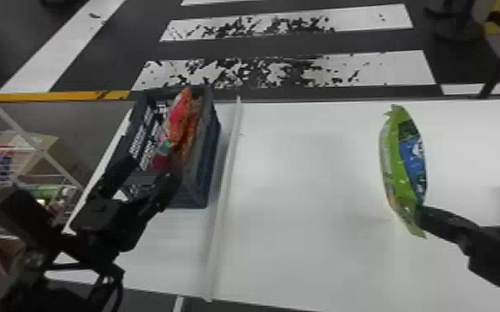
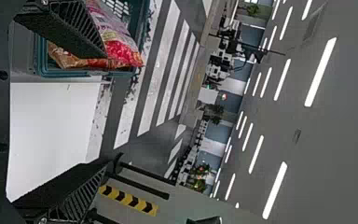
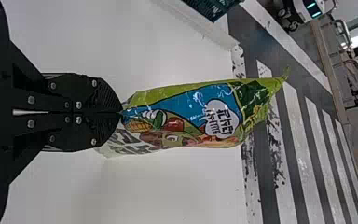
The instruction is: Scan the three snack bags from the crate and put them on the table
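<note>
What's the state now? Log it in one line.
left gripper: open, at crate | right gripper: shut on green bag, over table | red bag: in crate

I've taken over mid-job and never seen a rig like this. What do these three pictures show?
It's one robot with two black arms. The head view looks forward and down from its head; the other two come from cameras on its wrists and are turned sideways.

On the robot's left, a dark crate with red and orange snack packaging inside stands on the white table. The left gripper is open near the crate, holding nothing. The right gripper pinches one end of a green snack bag.
</note>
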Available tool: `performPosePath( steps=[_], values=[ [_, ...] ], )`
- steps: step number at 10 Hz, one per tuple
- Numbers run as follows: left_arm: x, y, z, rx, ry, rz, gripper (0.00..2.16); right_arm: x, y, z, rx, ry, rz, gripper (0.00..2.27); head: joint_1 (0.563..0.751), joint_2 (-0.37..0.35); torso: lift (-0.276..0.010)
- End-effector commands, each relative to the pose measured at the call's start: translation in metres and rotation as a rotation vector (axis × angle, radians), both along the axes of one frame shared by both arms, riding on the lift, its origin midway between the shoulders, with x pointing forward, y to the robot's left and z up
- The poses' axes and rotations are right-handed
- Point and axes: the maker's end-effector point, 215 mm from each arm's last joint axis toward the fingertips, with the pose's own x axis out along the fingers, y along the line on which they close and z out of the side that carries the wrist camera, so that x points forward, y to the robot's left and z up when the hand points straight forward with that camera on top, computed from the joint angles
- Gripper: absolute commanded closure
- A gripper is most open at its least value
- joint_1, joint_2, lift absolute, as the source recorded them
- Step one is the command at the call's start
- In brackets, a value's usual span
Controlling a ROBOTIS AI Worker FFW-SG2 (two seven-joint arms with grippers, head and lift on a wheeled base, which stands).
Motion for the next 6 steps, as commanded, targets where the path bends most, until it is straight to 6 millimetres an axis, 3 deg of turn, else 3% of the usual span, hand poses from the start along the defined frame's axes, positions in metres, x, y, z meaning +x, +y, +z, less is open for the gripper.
performPosePath(
  steps=[1,3,4,6],
  values=[
    [0.001,-0.003,0.002,0.005,-0.006,-0.005,0.04,-0.011,-0.003,0.023,0.168,0.037,-0.014,2.24,0.695,0.16,-0.094],
    [0.004,-0.016,0.001,0.014,-0.006,-0.034,0.04,-0.054,0.003,0.031,0.32,0.159,0.038,2.24,0.695,0.15,-0.094],
    [0.004,-0.02,0.0,0.024,-0.004,-0.042,0.04,-0.061,0.006,0.038,0.37,0.169,0.037,2.24,0.695,0.143,-0.094],
    [0.004,-0.025,0.0,0.029,-0.004,-0.055,0.04,-0.059,-0.02,0.023,0.368,0.198,-0.042,2.24,0.695,0.135,-0.094]
  ],
)
